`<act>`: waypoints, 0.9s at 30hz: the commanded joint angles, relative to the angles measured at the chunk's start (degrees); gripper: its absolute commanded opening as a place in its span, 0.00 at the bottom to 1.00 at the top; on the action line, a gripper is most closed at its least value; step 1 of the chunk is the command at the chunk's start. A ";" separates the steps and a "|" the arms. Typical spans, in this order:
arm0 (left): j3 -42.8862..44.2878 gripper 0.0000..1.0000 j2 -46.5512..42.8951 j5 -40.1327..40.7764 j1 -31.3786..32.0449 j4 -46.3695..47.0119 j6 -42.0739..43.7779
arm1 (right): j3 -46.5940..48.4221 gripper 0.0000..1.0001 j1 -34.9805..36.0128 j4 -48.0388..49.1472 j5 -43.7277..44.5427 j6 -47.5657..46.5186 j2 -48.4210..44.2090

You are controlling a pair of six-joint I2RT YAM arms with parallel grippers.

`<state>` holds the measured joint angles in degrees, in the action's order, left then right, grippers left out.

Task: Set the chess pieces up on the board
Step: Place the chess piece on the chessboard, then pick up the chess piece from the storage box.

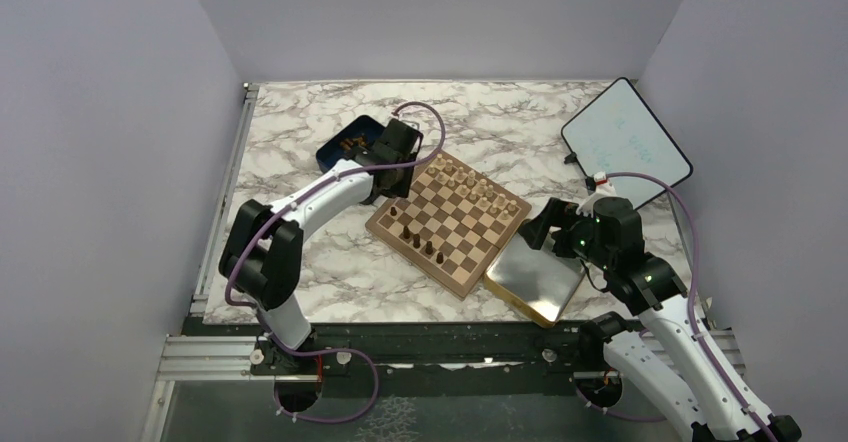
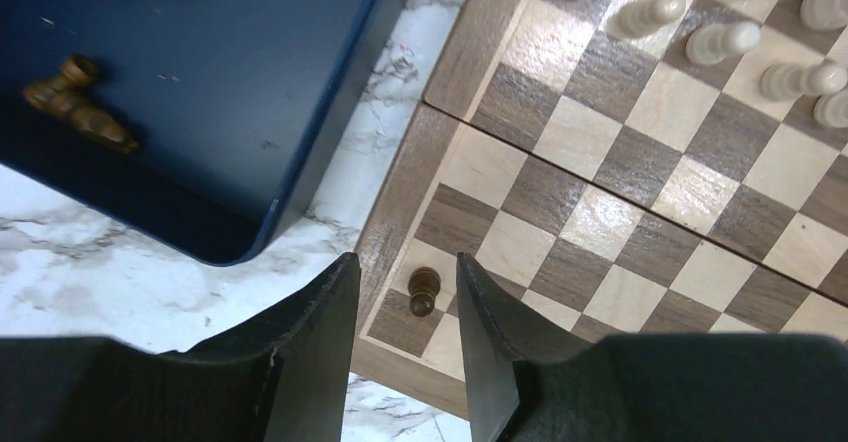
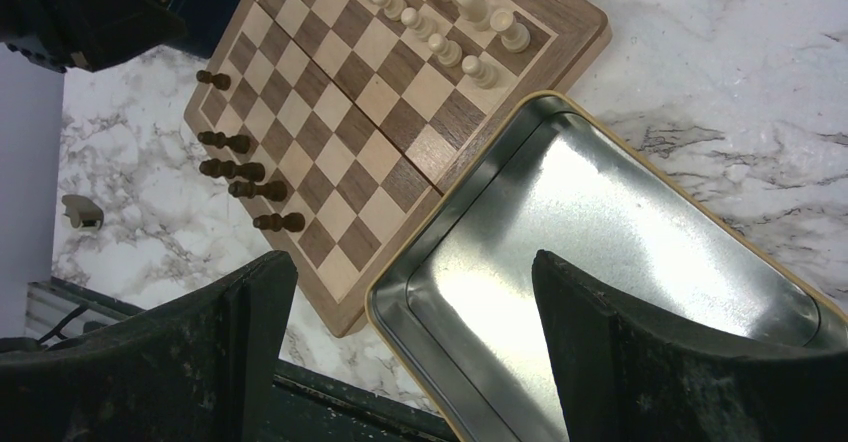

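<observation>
We found the left gripper (image 2: 406, 274) low over a corner of the board (image 2: 640, 212), its jaws partly open and already above and clear of a dark pawn (image 2: 424, 290). The pawn stood upright on an edge square by the border. In the wrist view a gap showed on its left, while the finger (image 2: 480, 307) on its right only looked close, being above it. We could not tell whether the pawn stood centred on its square.

We judged a dip back down to be the main danger. A slanted or twisting descent would let a finger clip the pawn. So small a piece would topple easily and could roll over the border onto the table. A sideways sweep could also reach the other dark men (image 3: 240, 170) along that edge.

More dark men (image 2: 75, 107) lay on their sides in the box (image 2: 250, 82) just beside the board. We thought them awkward to pinch and easy to set down crooked.

The right gripper (image 3: 408, 267) hung wide open over the tray (image 3: 620, 222), holding nothing.
</observation>
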<state>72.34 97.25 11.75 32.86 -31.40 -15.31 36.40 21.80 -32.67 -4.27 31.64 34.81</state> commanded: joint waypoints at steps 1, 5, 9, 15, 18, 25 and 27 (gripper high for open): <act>3.69 0.42 -2.92 5.96 -1.26 -0.59 2.12 | 0.39 0.94 0.21 0.71 0.19 -1.03 -0.40; 5.87 0.42 -2.49 7.38 -4.26 -0.52 3.01 | 0.28 0.94 0.23 0.85 0.14 -1.05 -0.28; 8.44 0.41 -0.32 7.46 -8.32 -0.38 4.23 | 0.49 0.94 0.32 0.79 0.14 -1.21 -0.33; 13.28 0.39 5.14 7.24 -14.75 0.86 5.92 | 0.39 0.94 0.26 0.86 0.14 -1.23 -0.20; 15.47 0.40 8.34 7.04 -16.33 1.88 6.29 | 0.42 0.94 0.26 0.90 0.23 -1.23 -0.07; 20.07 0.40 16.55 5.84 -18.77 3.95 7.12 | 0.59 0.94 0.27 0.51 0.44 -1.17 -0.07; 20.97 0.40 18.04 5.67 -19.17 4.61 6.93 | 0.53 0.94 0.26 0.33 0.47 -1.06 0.07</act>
<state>90.37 112.84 17.61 14.55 -29.02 -9.26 36.40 21.80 -32.67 -4.27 31.38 34.87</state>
